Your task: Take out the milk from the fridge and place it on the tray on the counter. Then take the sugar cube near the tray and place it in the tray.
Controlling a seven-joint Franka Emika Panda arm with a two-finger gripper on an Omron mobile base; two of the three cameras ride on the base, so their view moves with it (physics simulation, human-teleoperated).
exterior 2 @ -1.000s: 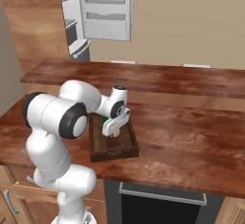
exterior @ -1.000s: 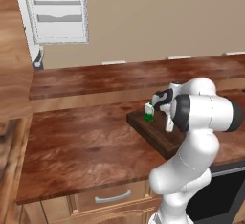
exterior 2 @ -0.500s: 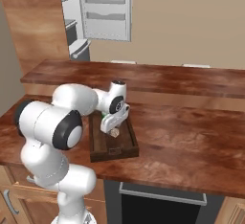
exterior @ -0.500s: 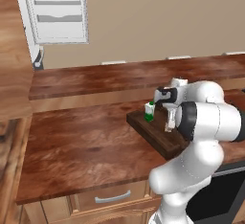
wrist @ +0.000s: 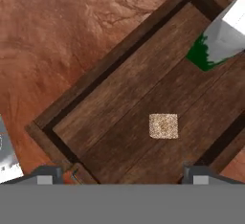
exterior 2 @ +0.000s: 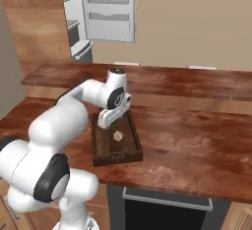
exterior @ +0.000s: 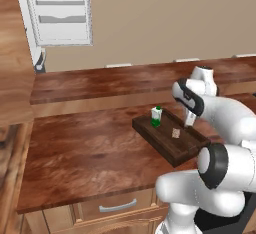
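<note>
The dark-brown tray (exterior: 189,151) (exterior 2: 118,158) (wrist: 103,122) lies on the reddish counter (exterior: 85,143) (exterior 2: 197,145). Upright at the tray's far end is the milk (exterior: 156,116) (wrist: 217,41), a white carton with green top and band; in the right base view the hand partly covers it. Flat on the tray floor, near the middle, rests the small beige sugar cube (exterior: 176,133) (exterior 2: 117,135) (wrist: 163,126). My gripper (exterior: 189,122) (exterior 2: 104,124) (wrist: 122,175) hovers well above the tray, back from the cube, open, nothing between its fingertips (wrist: 48,173).
The fridge (exterior: 60,8) (exterior 2: 108,8) stands open at the far left, its white door racks showing. A raised wooden ledge (exterior: 115,80) runs behind the counter. A drawer handle (exterior: 117,207) and a dark appliance front (exterior 2: 162,214) sit below the counter edge.
The hand has lifted off the tray floor and the arm has swung back. The sugar cube now lies free in the tray, no longer at the fingers.
</note>
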